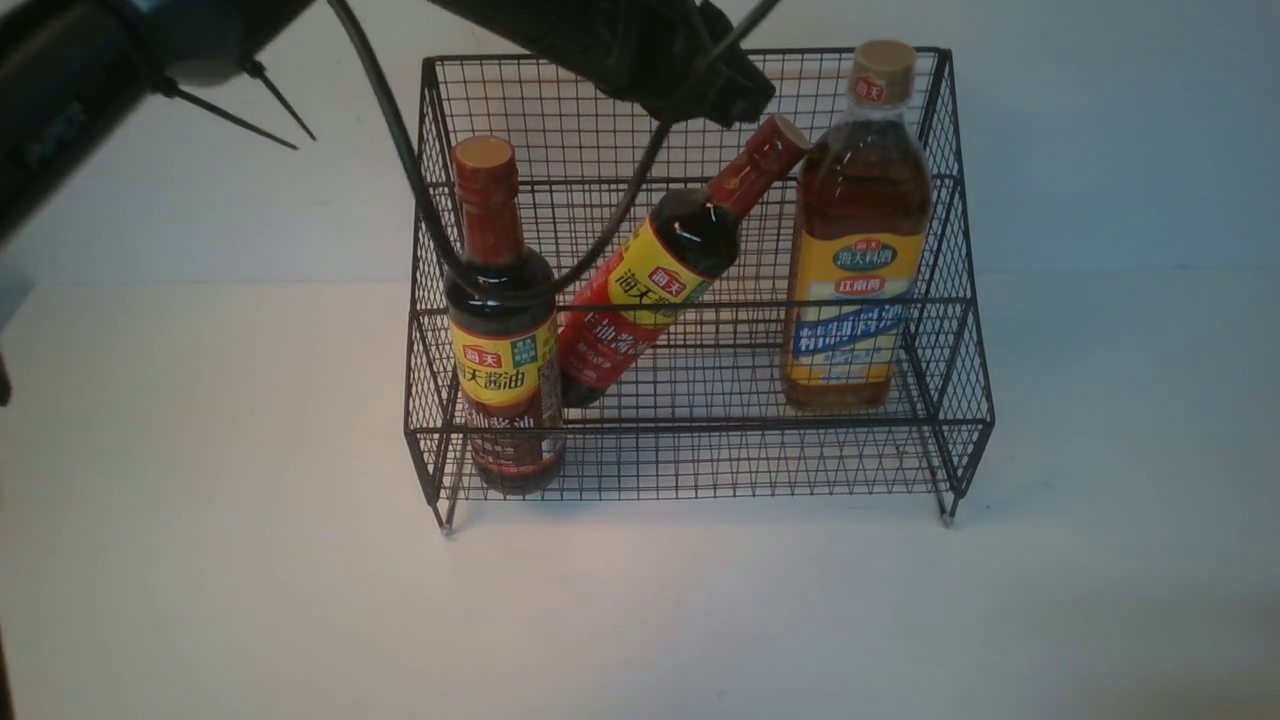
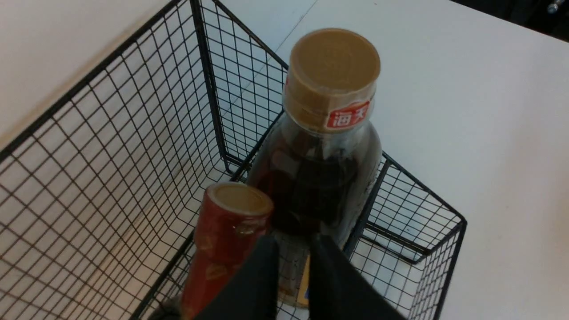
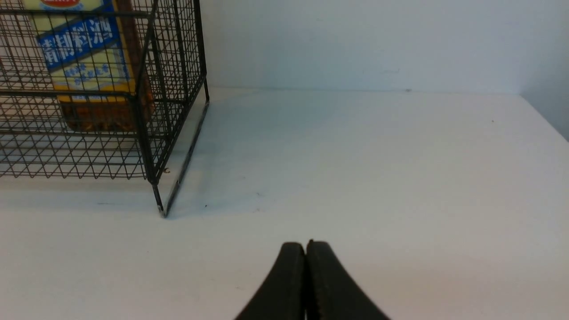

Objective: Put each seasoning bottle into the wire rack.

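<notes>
The light is soft and even from overhead, bright enough on the white table [image 1: 200,600] but a little grey and flat. Under the wire rack [image 1: 690,470] lies only a faint shadow, with a bluish cast by its right foot. A small glint sits on the leaning soy-sauce bottle [image 1: 660,270]. The arm [image 1: 60,110] near the front camera is a dark, blurred mass, and the wrist views look grainy.
</notes>
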